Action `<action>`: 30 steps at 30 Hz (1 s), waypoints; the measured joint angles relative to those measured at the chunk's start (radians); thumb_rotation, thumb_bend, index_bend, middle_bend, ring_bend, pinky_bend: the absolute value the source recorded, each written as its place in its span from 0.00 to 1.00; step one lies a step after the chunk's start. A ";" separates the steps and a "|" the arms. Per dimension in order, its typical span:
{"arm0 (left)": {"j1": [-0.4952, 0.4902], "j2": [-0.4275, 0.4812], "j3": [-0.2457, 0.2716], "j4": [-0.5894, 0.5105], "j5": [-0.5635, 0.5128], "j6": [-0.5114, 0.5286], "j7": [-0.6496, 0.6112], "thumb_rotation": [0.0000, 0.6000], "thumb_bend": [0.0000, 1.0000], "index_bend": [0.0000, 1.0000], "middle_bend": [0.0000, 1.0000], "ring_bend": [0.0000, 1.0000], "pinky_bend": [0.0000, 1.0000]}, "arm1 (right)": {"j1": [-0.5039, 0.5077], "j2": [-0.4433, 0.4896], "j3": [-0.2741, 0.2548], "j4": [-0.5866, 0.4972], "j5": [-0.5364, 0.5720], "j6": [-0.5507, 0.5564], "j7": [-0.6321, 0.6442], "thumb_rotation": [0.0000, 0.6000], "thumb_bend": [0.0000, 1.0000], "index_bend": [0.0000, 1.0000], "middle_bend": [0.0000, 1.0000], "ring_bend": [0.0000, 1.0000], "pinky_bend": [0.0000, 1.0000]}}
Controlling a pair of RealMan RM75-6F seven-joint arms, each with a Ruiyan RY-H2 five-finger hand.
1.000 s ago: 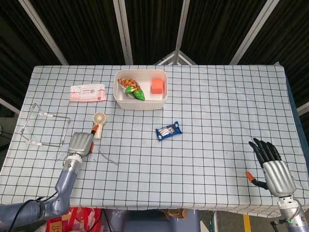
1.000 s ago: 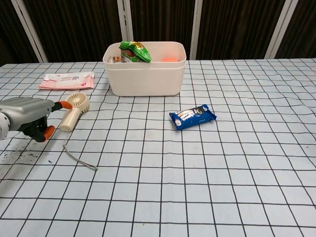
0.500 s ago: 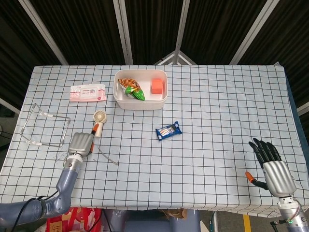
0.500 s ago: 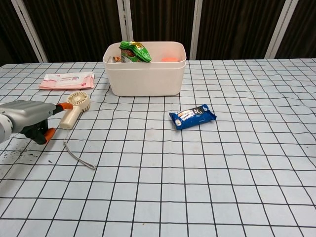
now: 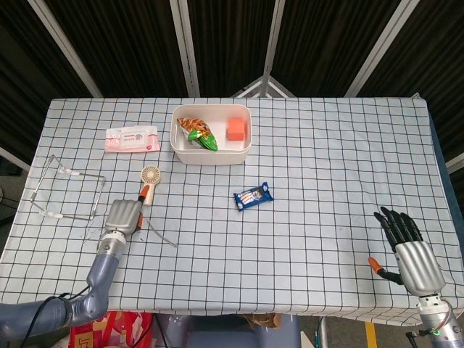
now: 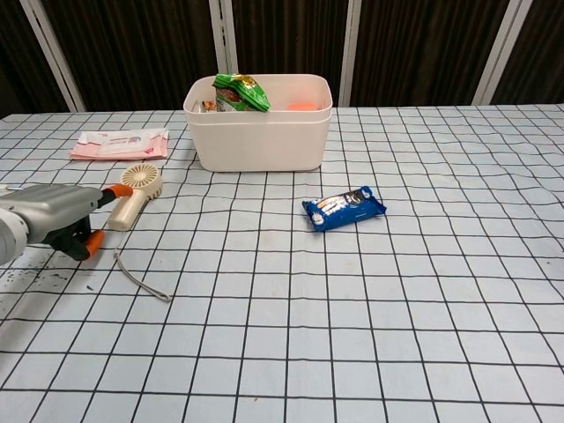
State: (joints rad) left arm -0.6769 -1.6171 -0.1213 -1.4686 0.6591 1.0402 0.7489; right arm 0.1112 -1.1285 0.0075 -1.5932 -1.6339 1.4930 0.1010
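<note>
My left hand [image 5: 122, 216] [image 6: 48, 211] rests low on the table at the left, fingers curled under. Its orange-tipped thumb reaches to the handle of a small cream hand fan [image 5: 149, 177] [image 6: 134, 192]. The fan lies flat, and its thin cord [image 6: 141, 284] trails toward me. Thumb and a curled finger sit on either side of the handle's end; whether they pinch it is unclear. My right hand [image 5: 404, 246] hovers over the front right corner with fingers spread, holding nothing; only the head view shows it.
A white bin [image 5: 211, 161] [image 6: 260, 141] at the back centre holds a green-orange snack bag [image 5: 197, 132] and an orange block [image 5: 235, 128]. A blue snack pack [image 5: 253, 196] [image 6: 344, 208] lies mid-table. A pink wipes packet [image 5: 131, 138] and a wire frame [image 5: 67, 190] lie on the left.
My left hand has crept slightly right and toward me, and the fan has turned a little with it. The right hand has not moved.
</note>
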 measured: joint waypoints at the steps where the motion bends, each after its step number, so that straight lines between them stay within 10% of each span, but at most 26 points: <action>1: -0.001 0.001 -0.002 0.000 -0.010 -0.007 -0.003 1.00 0.86 0.00 0.96 0.83 0.93 | 0.000 0.000 0.000 0.000 -0.001 0.000 0.000 1.00 0.29 0.00 0.00 0.00 0.06; 9: -0.006 0.016 -0.020 -0.023 -0.059 -0.038 -0.039 1.00 0.86 0.00 0.95 0.83 0.93 | -0.002 0.000 -0.001 0.002 -0.003 0.004 0.007 1.00 0.29 0.00 0.00 0.00 0.06; 22: 0.038 0.086 -0.021 -0.128 0.171 0.120 -0.142 1.00 0.82 0.00 0.91 0.78 0.91 | -0.003 -0.002 -0.002 0.010 -0.012 0.014 0.016 1.00 0.29 0.00 0.00 0.00 0.06; 26: 0.068 0.124 -0.009 -0.169 0.269 0.191 -0.171 1.00 0.68 0.00 0.73 0.62 0.80 | -0.004 -0.004 -0.002 0.011 -0.013 0.017 0.013 1.00 0.29 0.00 0.00 0.00 0.06; 30: 0.117 0.182 0.019 -0.230 0.365 0.276 -0.197 1.00 0.43 0.00 0.31 0.31 0.48 | -0.005 -0.003 -0.002 0.011 -0.011 0.016 0.009 1.00 0.29 0.00 0.00 0.00 0.06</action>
State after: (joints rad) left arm -0.5599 -1.4354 -0.1018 -1.6984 1.0236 1.3161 0.5521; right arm 0.1063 -1.1310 0.0055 -1.5820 -1.6448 1.5091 0.1099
